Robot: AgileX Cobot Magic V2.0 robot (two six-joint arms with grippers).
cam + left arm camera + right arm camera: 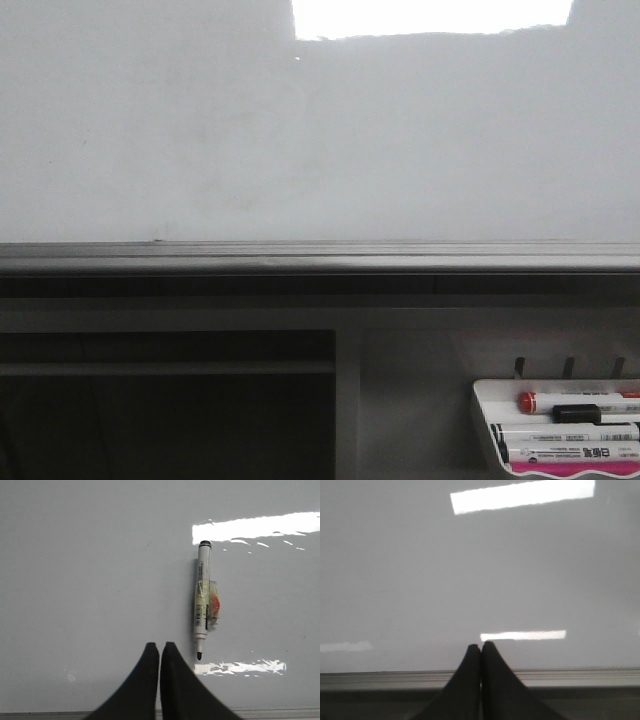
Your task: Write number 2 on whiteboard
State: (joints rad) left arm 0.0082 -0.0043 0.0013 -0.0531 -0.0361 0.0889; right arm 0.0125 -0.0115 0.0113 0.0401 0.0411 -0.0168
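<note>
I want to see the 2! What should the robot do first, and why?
Probably open the left gripper and reach for the marker. The whiteboard is blank, both grippers are shut and empty, and the uncapped marker sits beside the left one.

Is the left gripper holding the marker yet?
No. In the left wrist view the left gripper is shut on nothing, and the uncapped marker sits beside it on the whiteboard.

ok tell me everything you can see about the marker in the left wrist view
The marker is a slim white-barrelled pen, uncapped, with a small black tip at one end and a black ring at the other. A barcode label runs along the barrel, and a crumpled clear wrap with an orange patch is stuck to its middle. It lies flat against the glossy whiteboard, tip towards the left gripper, whose closed fingers sit beside it without touching.
</note>
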